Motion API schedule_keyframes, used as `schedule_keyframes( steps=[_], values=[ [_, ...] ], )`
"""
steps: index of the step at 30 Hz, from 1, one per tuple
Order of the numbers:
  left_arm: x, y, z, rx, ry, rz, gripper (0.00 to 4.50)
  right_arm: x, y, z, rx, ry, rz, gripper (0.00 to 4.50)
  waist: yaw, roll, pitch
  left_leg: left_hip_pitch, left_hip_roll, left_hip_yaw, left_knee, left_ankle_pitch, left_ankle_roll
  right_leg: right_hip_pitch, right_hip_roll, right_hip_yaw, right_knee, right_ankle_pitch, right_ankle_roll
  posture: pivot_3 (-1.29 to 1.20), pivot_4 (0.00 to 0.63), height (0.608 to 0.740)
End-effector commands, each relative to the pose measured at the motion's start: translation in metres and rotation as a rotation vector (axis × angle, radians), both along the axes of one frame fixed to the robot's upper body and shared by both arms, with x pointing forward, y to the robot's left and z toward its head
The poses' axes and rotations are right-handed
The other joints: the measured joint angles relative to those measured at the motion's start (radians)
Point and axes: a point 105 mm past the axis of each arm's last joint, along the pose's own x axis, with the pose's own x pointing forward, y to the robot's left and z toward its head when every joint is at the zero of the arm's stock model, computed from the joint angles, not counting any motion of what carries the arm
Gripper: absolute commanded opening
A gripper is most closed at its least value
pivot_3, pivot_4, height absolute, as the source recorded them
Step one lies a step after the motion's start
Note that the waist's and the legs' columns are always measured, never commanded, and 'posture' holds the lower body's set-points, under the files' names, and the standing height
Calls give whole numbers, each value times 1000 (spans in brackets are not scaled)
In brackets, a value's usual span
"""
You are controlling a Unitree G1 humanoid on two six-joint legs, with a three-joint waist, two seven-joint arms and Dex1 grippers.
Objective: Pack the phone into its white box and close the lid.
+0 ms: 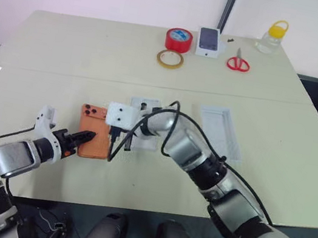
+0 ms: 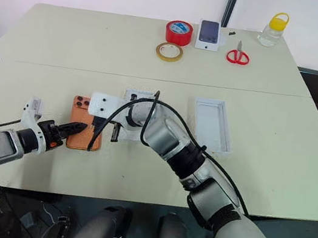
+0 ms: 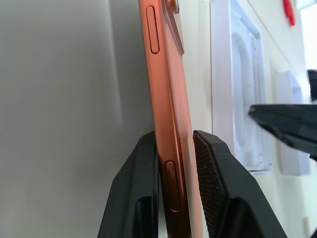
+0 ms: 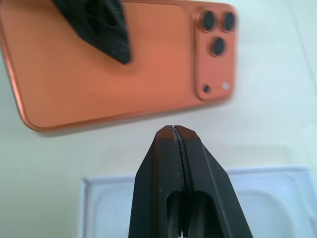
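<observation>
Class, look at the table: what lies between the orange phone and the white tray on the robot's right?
In the right eye view, between the phone and the white tray lies an open white box part, with the shut right gripper and its forearm over it.

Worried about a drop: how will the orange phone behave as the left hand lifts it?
The phone is probably stiff, so it should not sag. Its glossy back and thin metal edge look slippery between the left hand's pads. Held near one end, it may pivot.

right gripper (image 4: 174, 130) closed | phone (image 4: 99, 74) beyond, back up | left gripper (image 4: 106, 29) on it
</observation>
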Motion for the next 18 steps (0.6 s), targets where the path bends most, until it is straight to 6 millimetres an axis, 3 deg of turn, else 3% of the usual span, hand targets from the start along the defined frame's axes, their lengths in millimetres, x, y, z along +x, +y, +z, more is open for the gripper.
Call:
schedule_keyframes(
  steps=[1,6,10,14,18],
  values=[
    [2,-2,13,-29,-45,16,45,-4,-4,15,50,-25,14,0,0,-1,0,0,0,0,0,0,0,0,0,0,0,0,0,0,150,740],
    [8,-1,34,-45,-89,36,45,-15,-23,33,205,-11,68,0,2,-1,0,-1,1,0,-1,0,0,1,0,1,0,0,0,0,150,740],
    [17,-13,50,-59,-122,9,45,-20,-46,43,292,-31,78,0,17,-1,0,-1,0,1,0,0,0,1,0,1,-1,0,0,0,150,740],
    [36,-39,63,-89,-139,-47,45,-27,-80,45,325,27,74,0,34,-2,1,-2,0,1,0,0,1,2,0,1,-2,0,0,0,150,740],
    [50,-67,69,-147,-134,-115,45,-20,-102,38,303,35,-8,0,27,-3,1,-2,-1,1,0,-1,1,3,-1,1,-3,0,0,0,150,740]
  ],
)
